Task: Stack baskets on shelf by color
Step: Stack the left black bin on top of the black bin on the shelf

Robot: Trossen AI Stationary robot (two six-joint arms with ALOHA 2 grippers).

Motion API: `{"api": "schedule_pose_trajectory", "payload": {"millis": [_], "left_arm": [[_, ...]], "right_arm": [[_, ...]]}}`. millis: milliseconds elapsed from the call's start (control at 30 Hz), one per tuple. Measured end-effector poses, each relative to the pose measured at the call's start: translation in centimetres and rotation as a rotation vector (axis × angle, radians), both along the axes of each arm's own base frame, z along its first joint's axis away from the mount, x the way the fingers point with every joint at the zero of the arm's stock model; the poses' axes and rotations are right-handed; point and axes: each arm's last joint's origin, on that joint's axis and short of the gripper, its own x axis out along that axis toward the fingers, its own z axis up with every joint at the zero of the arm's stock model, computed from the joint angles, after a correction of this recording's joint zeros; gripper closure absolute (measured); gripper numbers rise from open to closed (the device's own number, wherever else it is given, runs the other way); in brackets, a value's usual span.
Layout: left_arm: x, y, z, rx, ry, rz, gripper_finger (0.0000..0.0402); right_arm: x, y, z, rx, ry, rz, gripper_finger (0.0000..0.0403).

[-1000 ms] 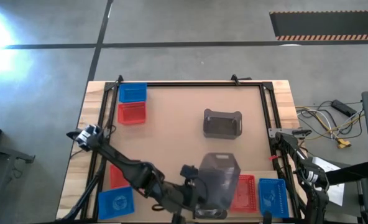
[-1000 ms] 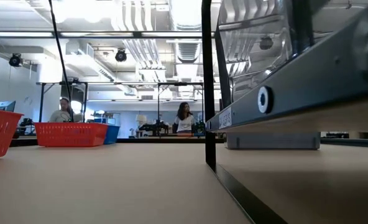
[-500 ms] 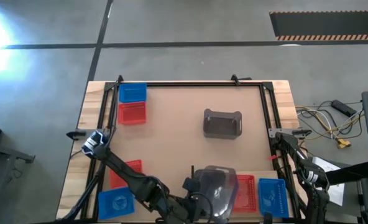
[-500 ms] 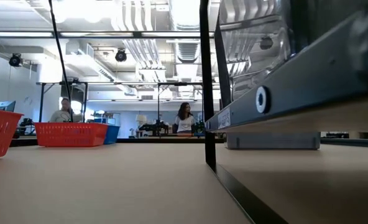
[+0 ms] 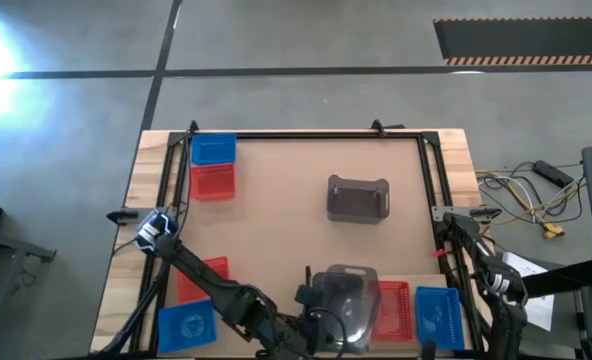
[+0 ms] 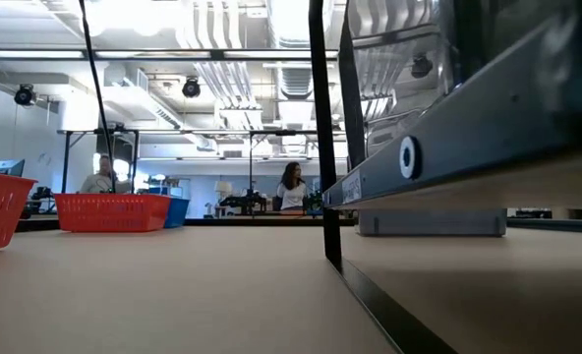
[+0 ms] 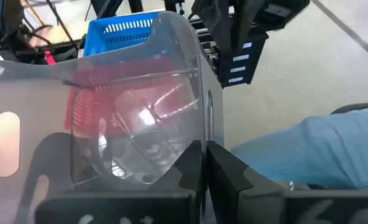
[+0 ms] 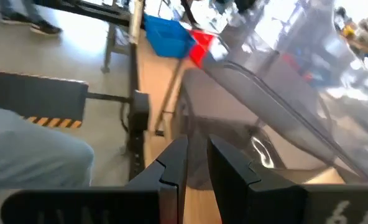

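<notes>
Wooden table [image 5: 276,230] under black frame, baskets scattered.
Second grey basket [image 5: 358,198] at centre; blue basket [image 5: 213,150] and red basket [image 5: 213,182] far left; red [image 5: 202,279] and blue [image 5: 187,324] near left; red [image 5: 393,306] and blue [image 5: 436,316] near right. Held grey basket [image 5: 346,298] raised at near edge, partly over near-right red, wall pinched by left gripper [image 7: 203,167]. Right gripper [image 8: 196,163] slightly parted, nothing between.
</notes>
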Motion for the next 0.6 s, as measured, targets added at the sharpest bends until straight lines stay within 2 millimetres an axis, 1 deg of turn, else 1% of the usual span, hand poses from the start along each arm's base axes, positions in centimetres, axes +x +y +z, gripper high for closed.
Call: {"api": "schedule_pose_trajectory", "payload": {"millis": [100,167,267,367,467,600], "left_arm": [[0.1,0.1,0.0,-0.006,0.001,0.006,0.0396],[0.1,0.1,0.0,-0.005,0.001,0.008,0.0383],[0.1,0.2,0.0,-0.005,0.001,0.008,0.0354],[0.1,0.2,0.0,-0.005,0.001,0.008,0.0319],[0.1,0.1,0.7,-0.013,-0.015,-0.009,0.0286],[-0.2,0.1,2.5,-0.002,-0.065,-0.059,0.0257]], "right_arm": [[0.9,-0.9,0.1,0.032,0.063,-0.062,0.0349],[1.5,-1.5,0.1,0.028,0.093,-0.095,0.0349],[2.1,-1.9,0.1,0.019,0.121,-0.123,0.0349],[2.1,-2.2,0.4,0.012,0.123,-0.13,0.0349],[1.9,-2.5,1.0,0.028,0.117,-0.138,0.035],[1.8,-2.8,1.9,0.05,0.137,-0.139,0.0361]]}}
